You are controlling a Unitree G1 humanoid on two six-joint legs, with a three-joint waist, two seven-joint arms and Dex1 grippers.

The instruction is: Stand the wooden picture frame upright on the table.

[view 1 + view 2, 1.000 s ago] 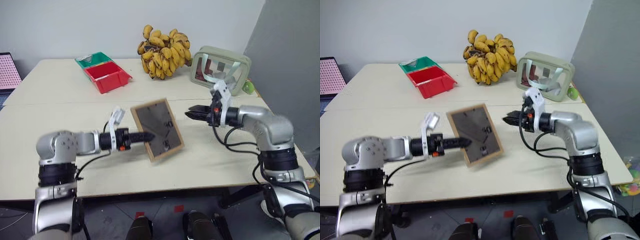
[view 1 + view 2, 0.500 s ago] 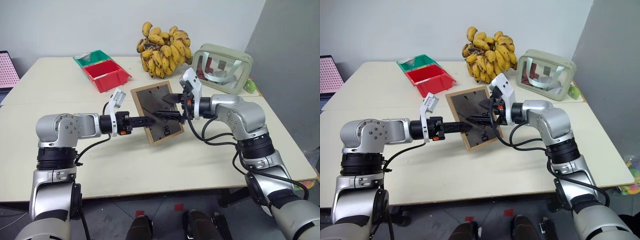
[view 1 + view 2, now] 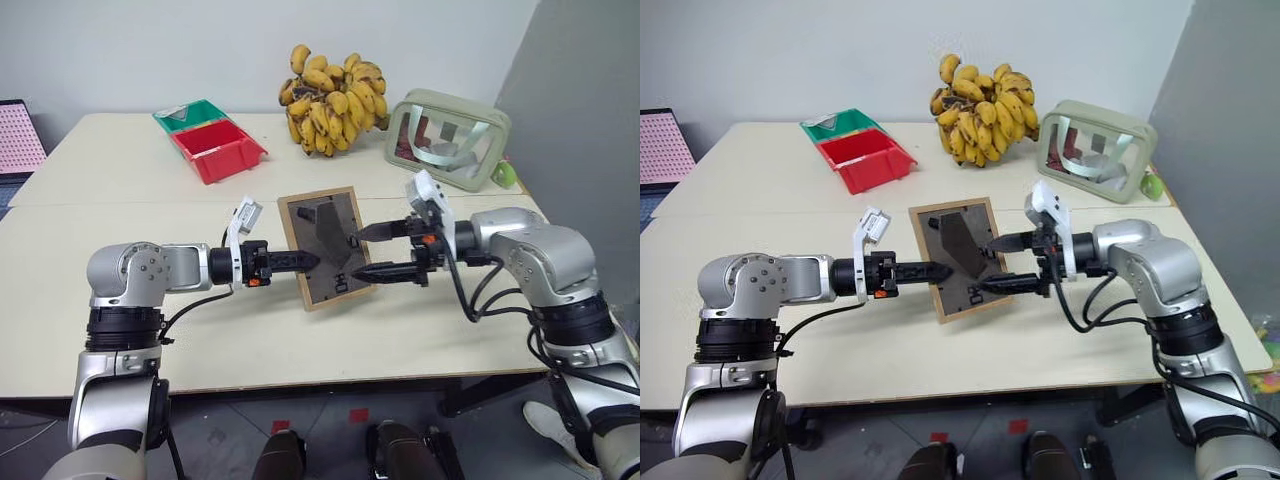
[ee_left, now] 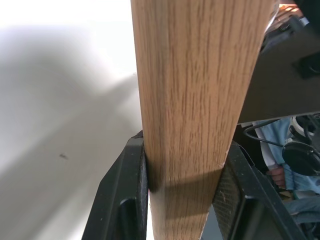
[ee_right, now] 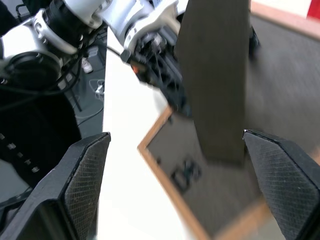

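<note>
The front of the wooden picture frame [image 3: 327,246] faced away, so its picture was hidden. Its dark brown back showed, stand flap swung out, small black marks low down. It hung tilted above the table [image 3: 130,270], near the middle. The left gripper [image 3: 308,262] clamped its light-wood left edge. The right gripper [image 3: 368,252] stood spread wide beside the flap, grasping nothing.

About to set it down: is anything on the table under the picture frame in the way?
Nothing visible. The wooden picture frame sits in the left gripper above a bare patch of table; bins, bananas and pouch lie farther back.
</note>
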